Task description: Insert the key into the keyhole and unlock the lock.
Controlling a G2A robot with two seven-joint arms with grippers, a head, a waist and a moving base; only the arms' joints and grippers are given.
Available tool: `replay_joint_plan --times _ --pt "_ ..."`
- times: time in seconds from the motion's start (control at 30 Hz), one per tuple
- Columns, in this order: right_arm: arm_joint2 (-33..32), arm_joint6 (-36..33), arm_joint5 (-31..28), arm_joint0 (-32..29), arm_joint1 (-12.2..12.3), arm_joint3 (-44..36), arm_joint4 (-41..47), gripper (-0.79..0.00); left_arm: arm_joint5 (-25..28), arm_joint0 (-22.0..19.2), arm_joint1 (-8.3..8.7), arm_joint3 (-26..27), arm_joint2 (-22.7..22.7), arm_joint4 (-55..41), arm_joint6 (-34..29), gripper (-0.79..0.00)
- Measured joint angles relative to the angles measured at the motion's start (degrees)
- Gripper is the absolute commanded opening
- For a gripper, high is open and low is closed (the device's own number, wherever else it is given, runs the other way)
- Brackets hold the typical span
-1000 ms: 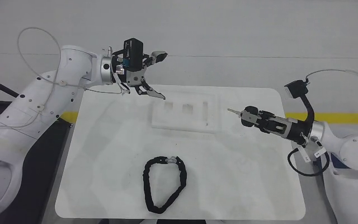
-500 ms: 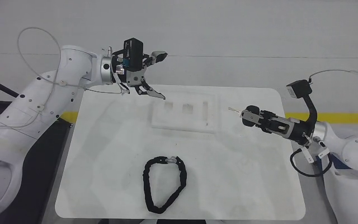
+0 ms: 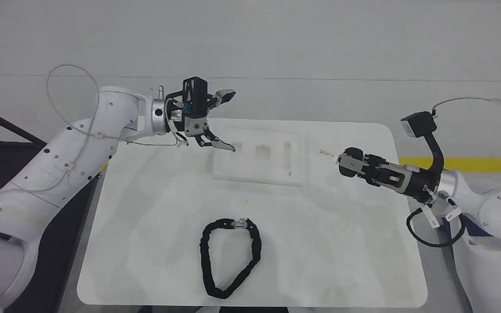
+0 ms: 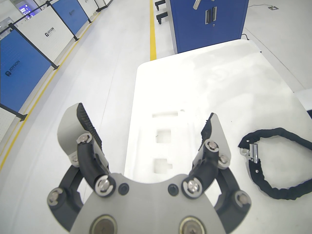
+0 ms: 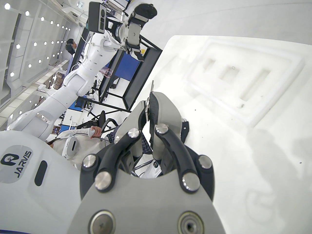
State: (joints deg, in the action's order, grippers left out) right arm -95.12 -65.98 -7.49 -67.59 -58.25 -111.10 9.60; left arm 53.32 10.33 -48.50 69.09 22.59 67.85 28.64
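On the worktop (image 3: 337, 258), the tray (image 3: 227, 166) lies toward 12 o'clock from the middle. The chain lock (image 3: 203, 258) lies toward 7 o'clock, near the front edge and well apart from the tray. The left tool (image 3: 227, 121) hangs at 11 o'clock, by the tray's corner. The right tool (image 3: 342, 160) is at 3 o'clock, with the key (image 3: 327, 154) in it pointing toward the tray.

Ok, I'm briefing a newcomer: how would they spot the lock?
Find the white table. Nearer the robot than its white foam tray lies the lock. It is the only black thing there: a sleeved chain loop joined by a small silver cylinder.
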Motion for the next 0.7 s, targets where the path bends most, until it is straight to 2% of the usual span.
replay_joint_plan --times 0.33,0.57,0.7 --pt "0.0 0.0 0.0 0.0 0.0 0.0 0.0 -0.785 -4.9 9.4 1.66 2.8 1.8 5.4 1.6 0.000" --pt "0.0 0.0 0.0 0.0 0.0 0.0 0.0 -0.785 -3.7 14.5 1.74 4.6 1.3 9.5 4.2 0.000" --pt "0.0 0.0 0.0 0.0 0.0 0.0 0.0 -0.785 -2.1 15.9 1.34 4.2 1.2 10.5 3.1 0.000"
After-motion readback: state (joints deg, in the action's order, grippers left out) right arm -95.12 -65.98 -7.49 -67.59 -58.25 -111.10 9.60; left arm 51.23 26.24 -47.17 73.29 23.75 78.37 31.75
